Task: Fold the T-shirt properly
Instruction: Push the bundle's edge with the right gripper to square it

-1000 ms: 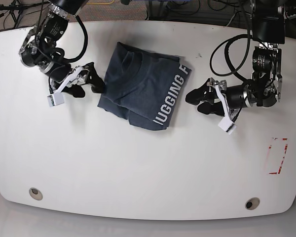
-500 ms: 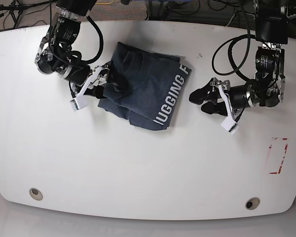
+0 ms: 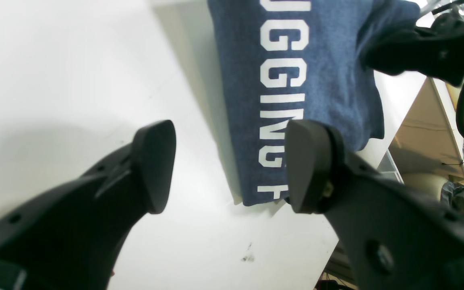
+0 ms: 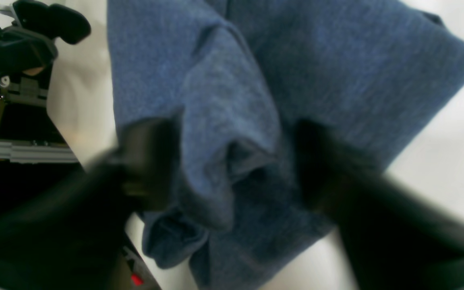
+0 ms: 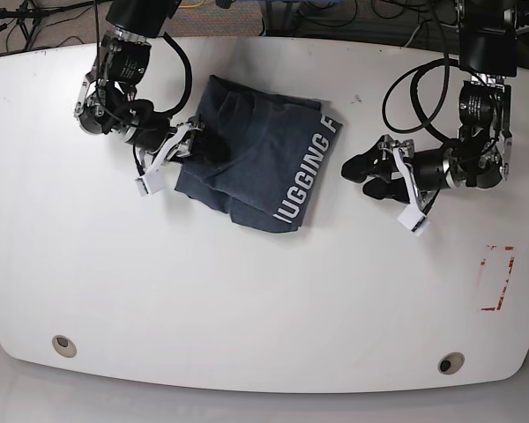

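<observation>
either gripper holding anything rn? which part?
Left gripper: nothing, open beside the lettered edge. Right gripper straddles a bunched fold of the dark navy-blue cloth T-shirt; actual grip cannot be told.

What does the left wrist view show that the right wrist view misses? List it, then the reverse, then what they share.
Left wrist only: the white letters printed along one edge of the T-shirt, and the left gripper, open above bare table.
Right wrist only: a bunched fold of cloth between the blurred fingers of the right gripper, at the opposite edge.
Both: the blue shirt, the white table, and the other arm's gripper in a top corner.
</observation>
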You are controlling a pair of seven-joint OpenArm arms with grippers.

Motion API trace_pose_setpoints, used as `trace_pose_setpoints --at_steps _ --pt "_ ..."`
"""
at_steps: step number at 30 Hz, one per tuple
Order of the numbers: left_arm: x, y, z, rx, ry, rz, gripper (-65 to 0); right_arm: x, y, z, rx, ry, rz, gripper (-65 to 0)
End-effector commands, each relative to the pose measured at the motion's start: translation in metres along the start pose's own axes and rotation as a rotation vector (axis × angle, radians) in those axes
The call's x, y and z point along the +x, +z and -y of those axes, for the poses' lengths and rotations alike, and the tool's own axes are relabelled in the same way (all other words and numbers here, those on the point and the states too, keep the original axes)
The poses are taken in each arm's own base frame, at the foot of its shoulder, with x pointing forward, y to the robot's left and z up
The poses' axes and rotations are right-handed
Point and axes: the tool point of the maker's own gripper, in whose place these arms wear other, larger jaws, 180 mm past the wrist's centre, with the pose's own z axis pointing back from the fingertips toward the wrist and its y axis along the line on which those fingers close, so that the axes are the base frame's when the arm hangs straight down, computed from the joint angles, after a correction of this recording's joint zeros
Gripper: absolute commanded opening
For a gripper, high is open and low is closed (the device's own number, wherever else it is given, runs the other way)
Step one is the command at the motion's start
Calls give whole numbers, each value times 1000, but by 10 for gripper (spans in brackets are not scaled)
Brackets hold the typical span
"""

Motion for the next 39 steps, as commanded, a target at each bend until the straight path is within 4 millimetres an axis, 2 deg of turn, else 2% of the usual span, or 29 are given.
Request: trace_pose_setpoints --at_steps 1,3,4,11,16,24,31,39 --pt "17 6 2 -8 -27 47 -253 23 4 -8 22 41 69 -547" --pt "17 6 2 -8 -27 47 -253 24 6 -9 15 56 72 -642" --pt "17 6 2 -8 -25 47 -253 26 8 -10 14 63 74 -650" --pt "16 6 2 -8 -24 46 -253 36 23 -22 -19 164 67 -625" --pt "9 5 3 -10 -13 37 -253 55 39 -37 -51 273 106 -623" --pt "7 4 3 -11 -10 32 -253 68 50 -39 -43 326 119 -618" --pt "-2 4 -1 13 -17 2 -253 79 57 -31 -73 363 118 -618" --pt "-5 3 -4 33 -26 -17 -253 71 60 7 -127 312 36 -617"
